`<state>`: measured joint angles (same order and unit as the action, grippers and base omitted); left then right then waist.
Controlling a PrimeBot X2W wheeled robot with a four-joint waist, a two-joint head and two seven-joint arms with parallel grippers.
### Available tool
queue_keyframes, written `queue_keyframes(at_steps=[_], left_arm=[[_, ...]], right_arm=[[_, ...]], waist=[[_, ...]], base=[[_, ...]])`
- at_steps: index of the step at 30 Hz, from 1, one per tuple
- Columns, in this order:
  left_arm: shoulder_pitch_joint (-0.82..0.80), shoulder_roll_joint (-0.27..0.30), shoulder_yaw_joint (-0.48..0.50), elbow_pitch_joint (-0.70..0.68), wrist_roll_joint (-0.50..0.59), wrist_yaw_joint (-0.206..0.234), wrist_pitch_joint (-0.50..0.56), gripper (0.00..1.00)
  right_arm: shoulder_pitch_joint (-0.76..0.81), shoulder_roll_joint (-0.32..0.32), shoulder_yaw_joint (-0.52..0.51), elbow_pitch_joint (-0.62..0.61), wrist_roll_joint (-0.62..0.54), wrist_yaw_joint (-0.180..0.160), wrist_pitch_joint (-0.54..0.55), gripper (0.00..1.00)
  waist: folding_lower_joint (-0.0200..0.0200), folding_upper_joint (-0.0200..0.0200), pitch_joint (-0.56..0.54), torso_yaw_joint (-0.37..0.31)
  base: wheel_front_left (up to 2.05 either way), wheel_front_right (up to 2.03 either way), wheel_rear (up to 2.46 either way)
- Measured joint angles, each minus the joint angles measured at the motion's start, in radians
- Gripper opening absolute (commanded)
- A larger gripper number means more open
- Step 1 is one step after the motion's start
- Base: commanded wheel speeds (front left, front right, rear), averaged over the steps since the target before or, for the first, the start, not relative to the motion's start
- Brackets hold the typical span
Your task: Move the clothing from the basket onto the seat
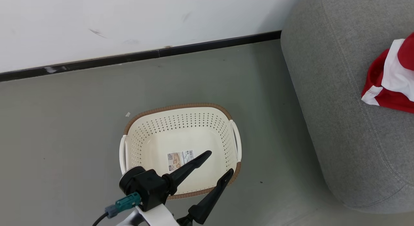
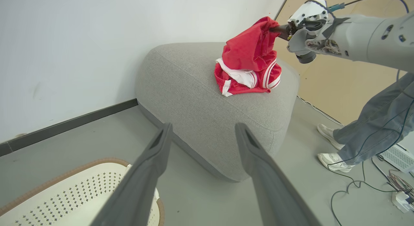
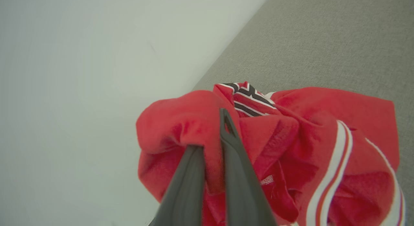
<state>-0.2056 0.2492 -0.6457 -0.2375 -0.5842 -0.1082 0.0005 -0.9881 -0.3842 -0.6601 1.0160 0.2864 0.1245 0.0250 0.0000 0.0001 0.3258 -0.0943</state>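
Red clothing [image 2: 247,57] is lying heaped on the seat [image 2: 194,96], the right gripper [image 3: 209,130] pinching its top fold between its fingers, the left gripper [image 1: 218,162] holding its fingers wide over the empty basket [image 1: 181,122] beside the seat, so only the letting-go looks left.

The clothing [image 2: 250,48] is bright red with white stripes and trim, plus a black-and-white striped patch [image 3: 249,101]. The basket [image 1: 194,120] is cream-white, dotted with small holes, with a brown woven-look rim [image 1: 181,106]. Sofa [image 1: 336,90] grey weave, floor [image 1: 64,129] grey-green, wall [image 1: 129,18] white, skirting [image 1: 129,57] black.
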Motion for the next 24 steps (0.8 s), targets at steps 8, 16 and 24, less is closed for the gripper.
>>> queue_keyframes(at_steps=[8, 16, 24], left_arm=[[-0.015, 0.005, 0.017, -0.009, 0.005, 0.000, 0.007, 1.00], [-0.027, 0.005, 0.026, -0.008, 0.005, 0.000, 0.007, 1.00], [-0.033, 0.001, 0.030, -0.002, 0.005, 0.000, -0.002, 1.00]], right_arm=[[0.018, 0.010, 0.029, 0.022, -0.064, 0.000, -0.029, 0.00], [0.019, 0.027, 0.091, 0.023, -0.114, 0.000, -0.063, 0.49], [0.017, 0.032, 0.143, 0.023, -0.143, 0.000, -0.102, 1.00]], waist=[[0.0000, 0.0000, 0.022, -0.018], [0.0000, 0.0000, 0.031, -0.035], [-0.0001, 0.0000, 0.017, -0.045]], base=[[0.00, 0.00, 0.00], [0.00, 0.00, 0.00], [0.00, 0.00, 0.00]])
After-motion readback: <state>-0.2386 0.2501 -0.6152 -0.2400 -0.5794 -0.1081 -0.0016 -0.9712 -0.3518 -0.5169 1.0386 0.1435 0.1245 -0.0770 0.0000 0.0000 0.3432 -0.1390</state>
